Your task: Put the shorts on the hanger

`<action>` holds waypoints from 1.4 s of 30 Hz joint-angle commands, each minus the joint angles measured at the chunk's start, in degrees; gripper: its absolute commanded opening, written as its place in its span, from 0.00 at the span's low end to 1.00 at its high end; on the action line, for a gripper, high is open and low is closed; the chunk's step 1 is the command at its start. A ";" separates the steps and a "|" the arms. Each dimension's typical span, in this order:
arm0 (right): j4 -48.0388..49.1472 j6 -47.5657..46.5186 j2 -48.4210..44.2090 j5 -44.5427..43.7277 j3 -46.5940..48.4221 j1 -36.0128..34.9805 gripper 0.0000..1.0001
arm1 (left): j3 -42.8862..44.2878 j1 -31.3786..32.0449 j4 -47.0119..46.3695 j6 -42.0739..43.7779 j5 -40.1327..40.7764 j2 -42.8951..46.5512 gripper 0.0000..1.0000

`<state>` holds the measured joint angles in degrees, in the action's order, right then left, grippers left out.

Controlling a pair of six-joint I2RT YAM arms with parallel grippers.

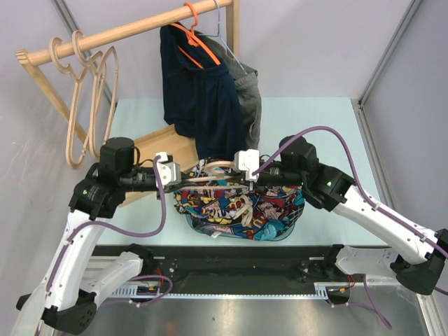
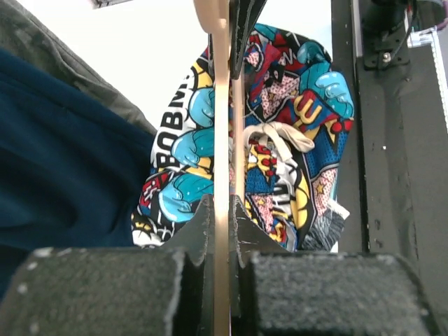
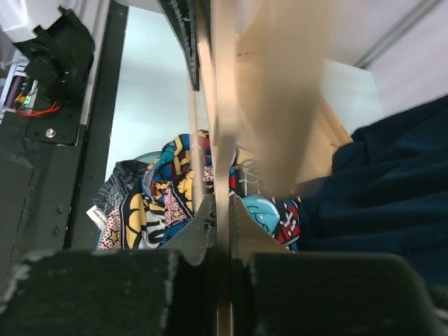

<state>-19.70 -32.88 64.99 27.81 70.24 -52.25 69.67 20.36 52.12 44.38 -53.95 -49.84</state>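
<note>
The left pincer [image 2: 222,214] is clenched on one end of the hanger [image 1: 218,164] and the right pincer [image 3: 218,210] is clenched on the other, each with both fingers pressed flat against the thin wooden edge, so the hanger spans the gap between the two arms. The shorts [image 1: 234,210] lie bunched on the bench [image 1: 308,119] directly under it, white drawstring [image 2: 276,140] uppermost; whether cloth and wood touch cannot be told. Just behind, a navy garment [image 1: 199,98] hangs from an orange hanger [image 1: 199,45] on the wooden rail [image 1: 126,31].
</note>
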 commanded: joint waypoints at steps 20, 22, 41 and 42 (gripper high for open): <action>-39.35 -9.48 -9.27 -4.70 12.55 9.09 0.00 | -13.06 0.56 -1.41 14.30 8.34 -5.08 0.47; -41.64 -10.01 -6.99 -3.65 13.52 9.80 0.00 | -14.82 0.29 0.17 16.78 8.69 -6.14 0.45; -50.69 -14.13 1.01 1.44 18.44 12.70 0.00 | -19.57 -2.08 -5.18 23.21 10.97 -13.35 0.45; -51.39 -14.40 1.28 1.80 18.71 12.70 0.00 | -19.57 -2.08 -6.05 23.03 11.50 -13.44 0.46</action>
<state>-67.16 -45.36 65.28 25.43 85.52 -39.62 50.24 18.70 49.04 65.12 -42.11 -62.52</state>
